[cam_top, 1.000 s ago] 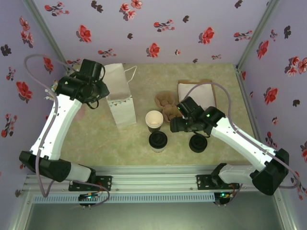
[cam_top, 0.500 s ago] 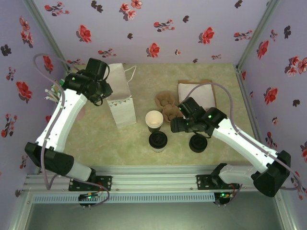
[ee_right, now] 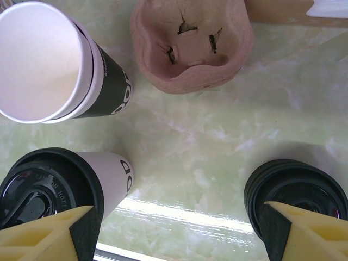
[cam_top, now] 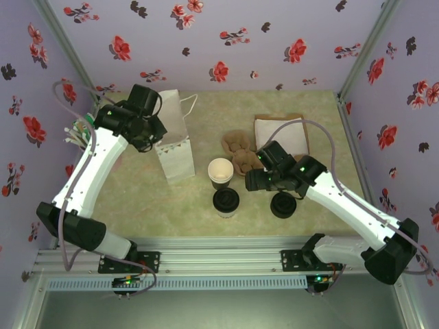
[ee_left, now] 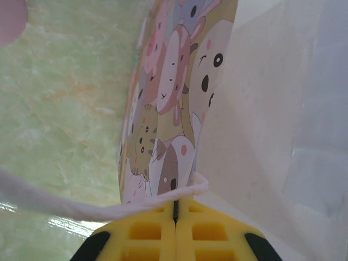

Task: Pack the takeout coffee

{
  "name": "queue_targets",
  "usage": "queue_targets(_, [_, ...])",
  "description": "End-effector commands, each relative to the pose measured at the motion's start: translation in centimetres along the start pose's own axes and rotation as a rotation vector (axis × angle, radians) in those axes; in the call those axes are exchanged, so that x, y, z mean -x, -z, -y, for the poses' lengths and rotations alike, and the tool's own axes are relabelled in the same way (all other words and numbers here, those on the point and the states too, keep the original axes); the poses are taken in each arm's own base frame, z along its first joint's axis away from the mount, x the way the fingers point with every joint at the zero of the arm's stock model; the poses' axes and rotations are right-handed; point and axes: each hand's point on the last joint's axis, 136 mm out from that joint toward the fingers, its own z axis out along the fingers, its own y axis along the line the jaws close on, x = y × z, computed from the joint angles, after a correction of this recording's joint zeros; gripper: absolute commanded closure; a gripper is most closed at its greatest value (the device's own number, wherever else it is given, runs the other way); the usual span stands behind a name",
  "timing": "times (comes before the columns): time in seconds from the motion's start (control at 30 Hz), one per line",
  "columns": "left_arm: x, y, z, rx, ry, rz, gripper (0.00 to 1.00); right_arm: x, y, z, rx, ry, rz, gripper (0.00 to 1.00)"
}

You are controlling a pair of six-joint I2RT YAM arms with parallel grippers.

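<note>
The takeout coffee point(cam_top: 226, 201) stands lidded near the table's front, just in front of an open cup point(cam_top: 220, 170) with no lid. In the right wrist view the coffee point(ee_right: 49, 187) is at lower left. My right gripper point(ee_right: 179, 234) is open and holds nothing. It hovers over bare table between the coffee and a stack of black lids point(ee_right: 293, 190). In the top view the right gripper point(cam_top: 254, 179) is right of both cups. My left gripper point(ee_left: 176, 201) is shut with the white cord handle point(ee_left: 81, 204) of the paper bag point(cam_top: 171, 147) across its fingertips, at the bag's top edge.
A brown pulp cup carrier point(cam_top: 240, 147) lies behind the cups, and brown paper point(cam_top: 281, 130) lies further back right. The lid stack point(cam_top: 283, 204) sits right of the coffee. Floral walls enclose the table on three sides, and a metal rail point(cam_top: 219, 257) runs along its front.
My left gripper has moved right to the bag's top and closed there. The right arm has shifted slightly right, still open.
</note>
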Motion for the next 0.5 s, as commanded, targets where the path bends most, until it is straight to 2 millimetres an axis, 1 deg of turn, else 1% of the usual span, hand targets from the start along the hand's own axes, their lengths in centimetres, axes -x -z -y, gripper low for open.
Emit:
queue_targets(0.0, [-1.3, 1.4, -0.1, 0.008, 0.046, -0.036, 1.00, 0.0, 0.2, 0.3, 0.001, -0.022, 0.013, 0.21])
queue_targets(0.2, [-2.4, 2.1, 0.5, -0.012, 0.047, -0.041, 1.00, -0.1, 0.4, 0.4, 0.002, -0.023, 0.018, 0.21])
queue_targets(0.47, [-4.0, 2.4, 1.1, -0.032, 0.021, -0.053, 1.00, -0.3, 0.2, 0.5, 0.002, -0.024, 0.014, 0.21])
